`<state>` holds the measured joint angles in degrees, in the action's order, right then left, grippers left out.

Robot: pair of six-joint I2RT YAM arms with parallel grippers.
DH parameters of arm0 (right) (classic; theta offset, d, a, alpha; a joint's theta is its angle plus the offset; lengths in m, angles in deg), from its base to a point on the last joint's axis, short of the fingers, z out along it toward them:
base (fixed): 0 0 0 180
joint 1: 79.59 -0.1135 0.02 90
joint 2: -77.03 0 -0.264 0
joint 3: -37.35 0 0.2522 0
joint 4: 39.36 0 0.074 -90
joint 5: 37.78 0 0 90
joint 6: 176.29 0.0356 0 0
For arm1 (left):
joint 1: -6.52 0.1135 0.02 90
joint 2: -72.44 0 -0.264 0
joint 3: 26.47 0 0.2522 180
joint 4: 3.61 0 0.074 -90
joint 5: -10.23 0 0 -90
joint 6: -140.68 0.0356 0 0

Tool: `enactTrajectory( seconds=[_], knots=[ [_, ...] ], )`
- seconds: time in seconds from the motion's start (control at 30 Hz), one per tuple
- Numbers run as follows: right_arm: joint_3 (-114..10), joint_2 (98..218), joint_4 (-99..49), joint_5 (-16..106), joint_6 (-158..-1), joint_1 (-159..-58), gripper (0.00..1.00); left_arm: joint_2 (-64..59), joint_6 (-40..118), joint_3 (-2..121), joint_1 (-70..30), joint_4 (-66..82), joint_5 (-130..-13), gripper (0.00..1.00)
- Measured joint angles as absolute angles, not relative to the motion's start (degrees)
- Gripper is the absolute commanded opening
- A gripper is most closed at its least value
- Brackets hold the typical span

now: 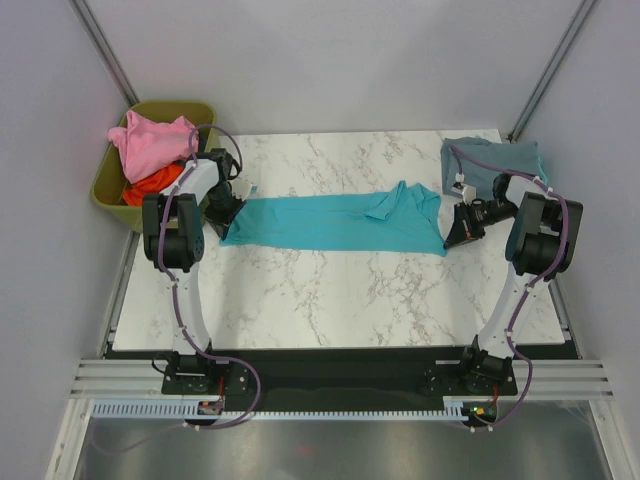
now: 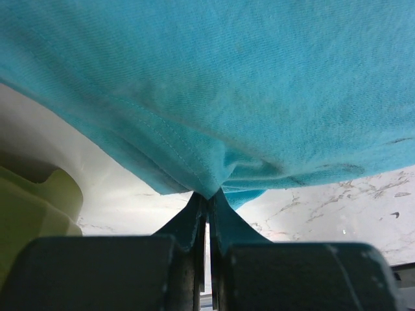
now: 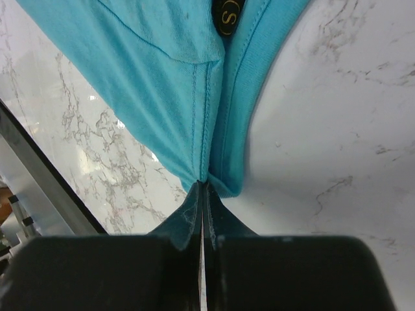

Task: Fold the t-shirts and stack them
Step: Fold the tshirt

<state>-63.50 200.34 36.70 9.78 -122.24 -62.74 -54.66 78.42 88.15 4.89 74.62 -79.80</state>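
A bright teal t-shirt (image 1: 330, 222) lies stretched across the middle of the marble table, folded lengthwise into a long band. My left gripper (image 1: 228, 213) is shut on its left end; in the left wrist view the jaws (image 2: 208, 195) pinch the hem of the teal t-shirt (image 2: 246, 84). My right gripper (image 1: 458, 228) is shut on the right end, where the jaws (image 3: 203, 183) pinch the teal t-shirt (image 3: 162, 84) beside the collar and its label. A grey-blue t-shirt (image 1: 495, 160) lies at the back right corner. Pink (image 1: 150, 143) and orange-red (image 1: 150, 185) t-shirts sit in the bin.
The olive-green bin (image 1: 112, 190) stands on the table's back left corner, close to my left arm. The marble table (image 1: 330, 300) has a black front edge, with both arm bases mounted on the rail below it. Grey walls close in the back and sides.
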Motion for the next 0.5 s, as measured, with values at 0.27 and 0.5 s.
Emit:
enactTrajectory(
  seconds=[0.27, 0.5],
  knots=[
    [-63.43, 198.72, 38.91, 10.18, -124.51, -62.74, 0.15, -53.99, 79.67, 87.69, 4.89, 74.16, -80.10, 0.79],
    [-63.47, 191.94, 43.63, 10.13, -128.64, -62.46, 0.51, -46.77, 79.78, 84.50, 4.78, 74.70, -78.25, 0.99]
  ],
)
